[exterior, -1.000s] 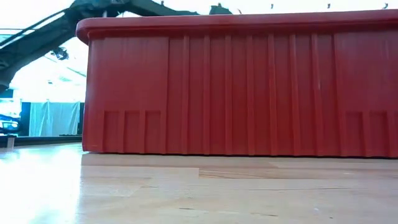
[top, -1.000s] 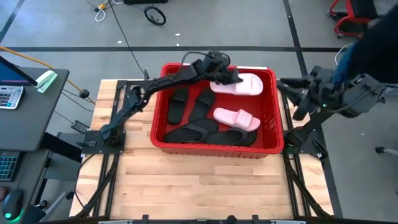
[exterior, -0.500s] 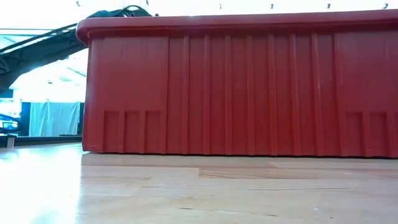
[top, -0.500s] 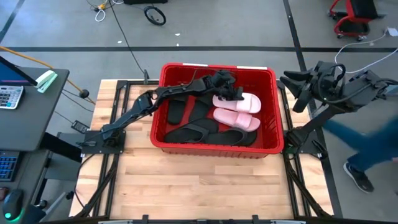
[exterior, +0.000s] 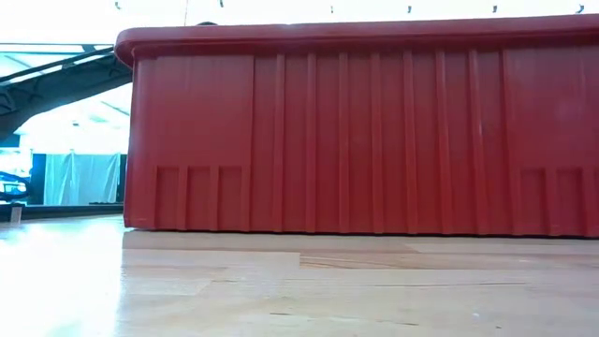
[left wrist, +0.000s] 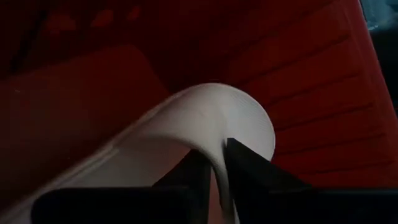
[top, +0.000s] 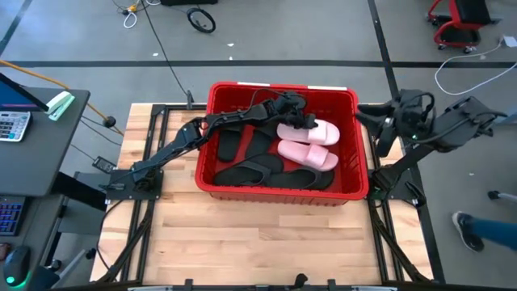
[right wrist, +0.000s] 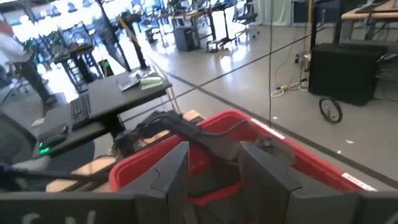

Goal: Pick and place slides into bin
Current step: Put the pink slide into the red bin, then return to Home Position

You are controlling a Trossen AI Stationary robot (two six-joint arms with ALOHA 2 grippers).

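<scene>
Slides, pale pair: two pink/white wide-strap sandals inside the bin, right half. Upper pale slide (top: 317, 129) lies near the far wall, toe end toward the right wall; lower pale slide (top: 308, 154) lies just in front of it, angled, the two touching or nearly so.
Slides, black: dark sandals (top: 252, 149) fill the bin's left and centre, overlapping; one long black slide (top: 243, 171) lies along the near wall. Exact count not clear, they blend together.
Pale slide, close up: in the left wrist view a curved whitish edge (left wrist: 205, 118) of the slide sits between the two dark fingers, red bin wall behind it.
Bin: large red crate (top: 281, 192), thick rim, ribbed outer wall, standing at the far edge of the desk, centred. In the low view its near wall (exterior: 356, 131) fills most of the frame.
Left jaws (top: 295, 115): down inside the bin by the far wall, at the heel end of the upper pale slide; the fingers stand close together with the slide's thin edge pinched between them.
Left arm: reaches from the desk's left edge diagonally over the bin's left rim.
Right jaws (top: 378, 123): off the desk's right edge, beside the bin's right wall, raised; fingers (right wrist: 264, 171) parted with a gap, nothing held.
Desk: pale wooden slats (top: 266, 242), near half bare.
</scene>
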